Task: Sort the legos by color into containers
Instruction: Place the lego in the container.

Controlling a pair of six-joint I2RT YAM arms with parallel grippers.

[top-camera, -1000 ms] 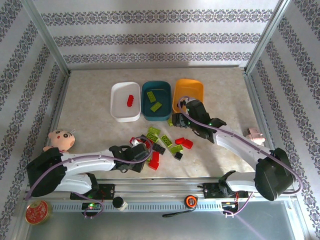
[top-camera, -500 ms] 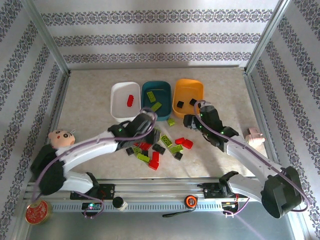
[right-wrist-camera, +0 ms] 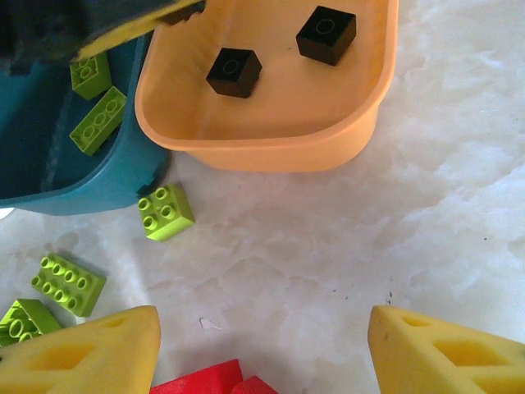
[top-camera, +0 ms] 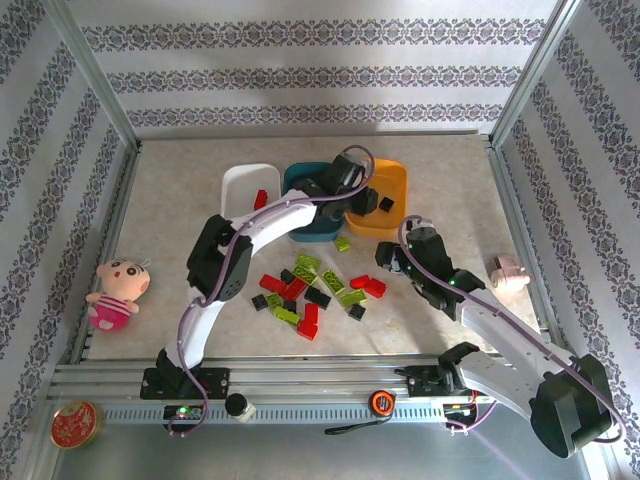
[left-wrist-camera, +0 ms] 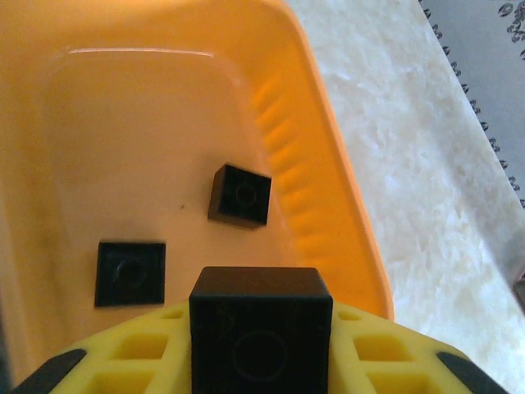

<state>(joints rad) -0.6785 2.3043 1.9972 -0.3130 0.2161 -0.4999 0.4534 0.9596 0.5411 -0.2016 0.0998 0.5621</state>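
Left wrist: black lego [left-wrist-camera: 261, 328] above orange tub [left-wrist-camera: 321, 164]

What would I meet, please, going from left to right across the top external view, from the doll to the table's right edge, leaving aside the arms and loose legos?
pink plush doll → white tub → dark teal tub → orange tub → small pink object

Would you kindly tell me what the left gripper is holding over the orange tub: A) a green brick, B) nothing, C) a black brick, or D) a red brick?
C: the left wrist view shows a black brick clamped in the left gripper above the orange tub.
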